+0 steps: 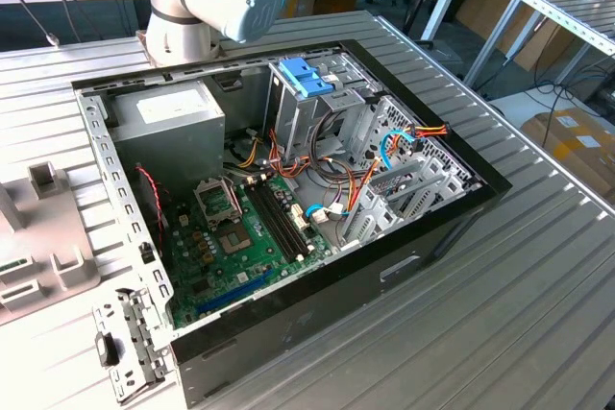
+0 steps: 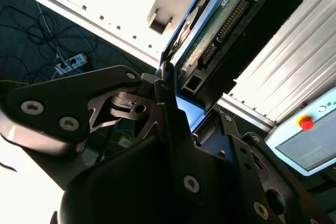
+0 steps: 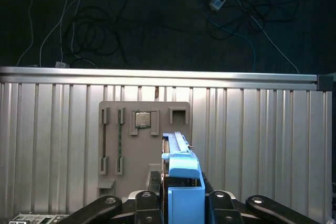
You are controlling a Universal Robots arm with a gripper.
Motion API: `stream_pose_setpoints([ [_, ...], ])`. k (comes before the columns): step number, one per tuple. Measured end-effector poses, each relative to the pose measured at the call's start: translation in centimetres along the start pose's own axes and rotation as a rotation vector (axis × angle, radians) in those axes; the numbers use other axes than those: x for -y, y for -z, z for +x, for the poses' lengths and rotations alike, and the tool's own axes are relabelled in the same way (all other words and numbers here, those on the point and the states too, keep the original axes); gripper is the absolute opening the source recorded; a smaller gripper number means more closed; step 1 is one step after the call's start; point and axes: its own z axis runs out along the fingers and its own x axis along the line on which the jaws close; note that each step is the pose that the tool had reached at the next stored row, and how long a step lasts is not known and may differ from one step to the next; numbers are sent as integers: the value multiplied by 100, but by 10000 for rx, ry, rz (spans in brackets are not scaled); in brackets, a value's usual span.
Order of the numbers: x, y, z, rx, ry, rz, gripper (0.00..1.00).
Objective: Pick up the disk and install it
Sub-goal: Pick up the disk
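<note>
Now we have the disk [image 3: 181, 167] in our grip
Our gripper [image 3: 181, 203] is closed on it, its circuit board showing in the second wrist view; beyond the fingertips lies a grey parts tray [image 3: 136, 156] on the ribbed table [image 3: 52, 145]

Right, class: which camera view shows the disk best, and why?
The second wrist view: the disk shows its green circuit board, connector row and a blue rail. The first wrist view shows the disk edge-on, mostly blue rail.
</note>
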Motion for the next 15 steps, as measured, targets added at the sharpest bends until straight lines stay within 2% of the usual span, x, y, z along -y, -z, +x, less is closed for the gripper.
stream_pose_setpoints([
  [15, 90, 4, 2, 0, 0, 0, 37],
])
